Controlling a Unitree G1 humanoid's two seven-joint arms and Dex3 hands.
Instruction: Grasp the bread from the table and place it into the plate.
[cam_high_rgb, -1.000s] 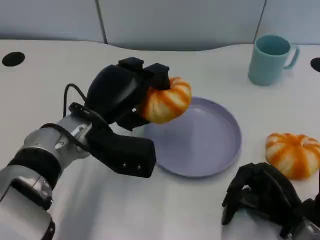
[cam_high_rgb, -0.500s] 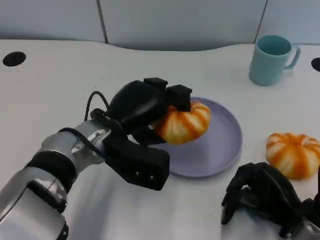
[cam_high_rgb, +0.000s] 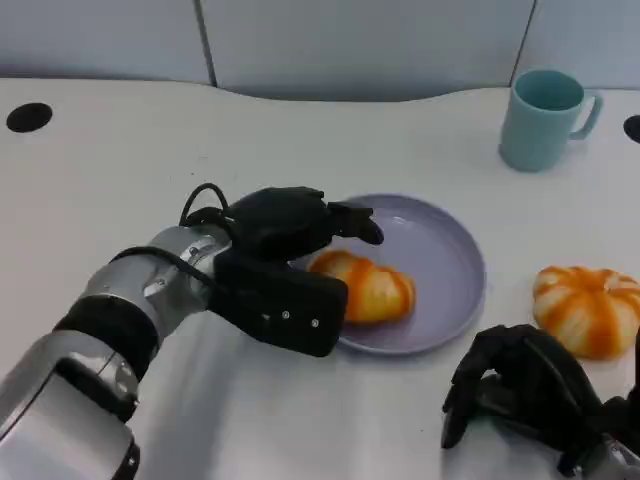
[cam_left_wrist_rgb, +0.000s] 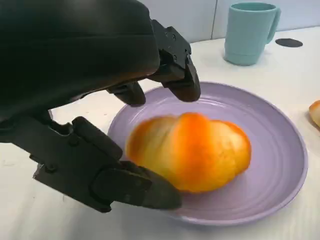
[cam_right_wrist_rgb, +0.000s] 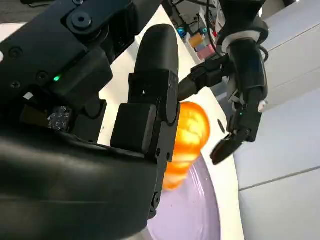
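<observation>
1. Left hand (cam_high_rgb: 285, 225) hangs over the near-left rim of the purple plate (cam_high_rgb: 450, 250), fingers spread with the bread roll loose between them, so it appears to be let go.
2. Bread roll lies inside the plate on its near side; in the left wrist view it looks blurred, so it may not have settled, and the thumb (cam_left_wrist_rgb: 130, 187) lies just beside its lower edge.
3. Right hand (cam_high_rgb: 530, 390) rests with fingers curled in on nothing at the table's near edge, just beside a second bread roll (cam_high_rgb: 588, 307) that lies on the table outside the plate.
4. Risk one: a sideways pull-out could let thumb or fingers catch the roll and roll it over the low rim.
5. Risk two: the forearm could nudge the plate toward the teal mug (cam_high_rgb: 541, 117), which stands well apart at the back.
</observation>
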